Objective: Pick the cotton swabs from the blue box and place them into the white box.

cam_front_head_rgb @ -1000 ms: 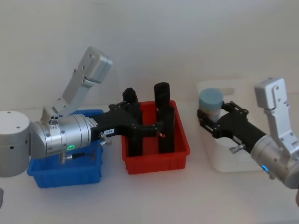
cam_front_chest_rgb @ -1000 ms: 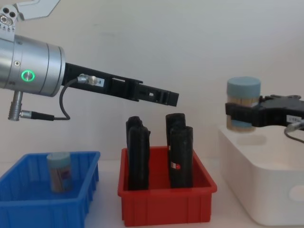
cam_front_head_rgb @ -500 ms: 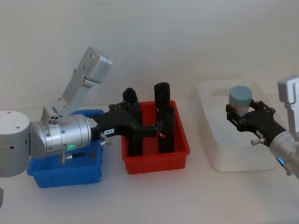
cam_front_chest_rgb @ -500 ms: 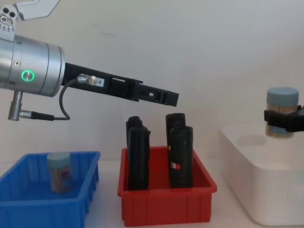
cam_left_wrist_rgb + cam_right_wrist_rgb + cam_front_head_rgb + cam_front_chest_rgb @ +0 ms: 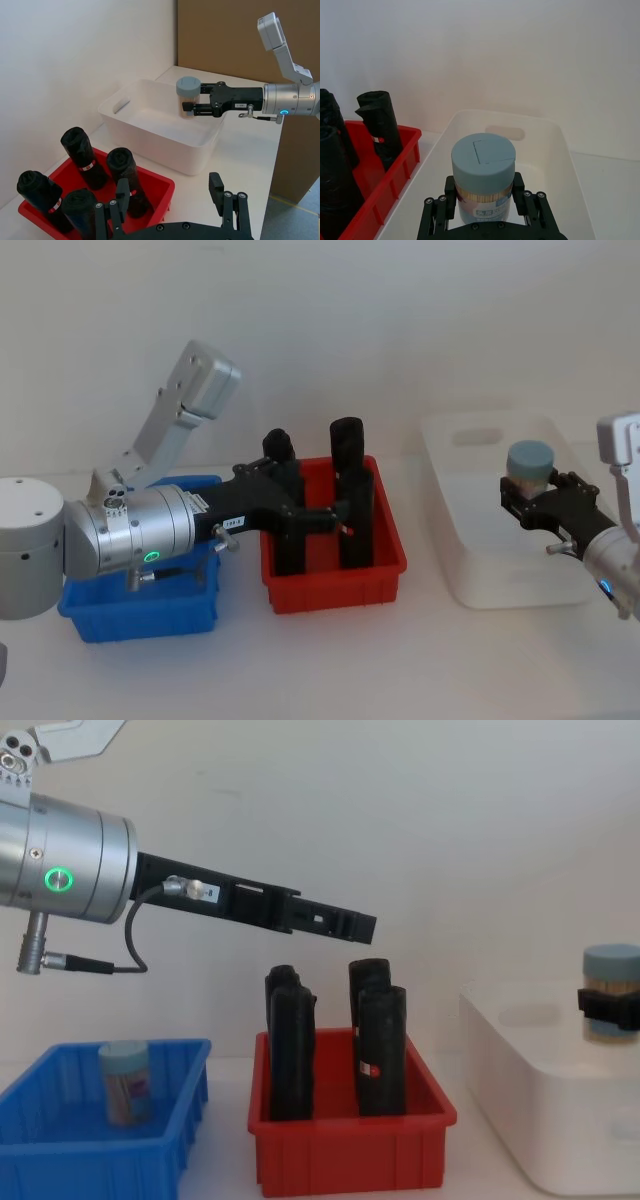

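Cotton swabs, one small clear cylindrical jar with a pale blue lid (image 5: 482,157): upright, pinched between the closed fingers of our right gripper (image 5: 483,200), over the large white plastic box (image 5: 510,590), toward its right wall. We judge: lower straight, keep level, release close to the floor. Second jar (image 5: 125,1080): standing in the shallow bright blue plastic bin (image 5: 100,1160) at the worktop's left edge. Left gripper (image 5: 167,197): fingers spread, empty, above the red plastic bin (image 5: 155,182).

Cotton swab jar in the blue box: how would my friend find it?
Find the blue box, the bin on the robot's left, beside the red bin. The cotton swab jar stands upright inside it, small, with a pale blue lid. Unlike the tall black rolls, it is short, and the other jar is held by the right end effector over the white box.
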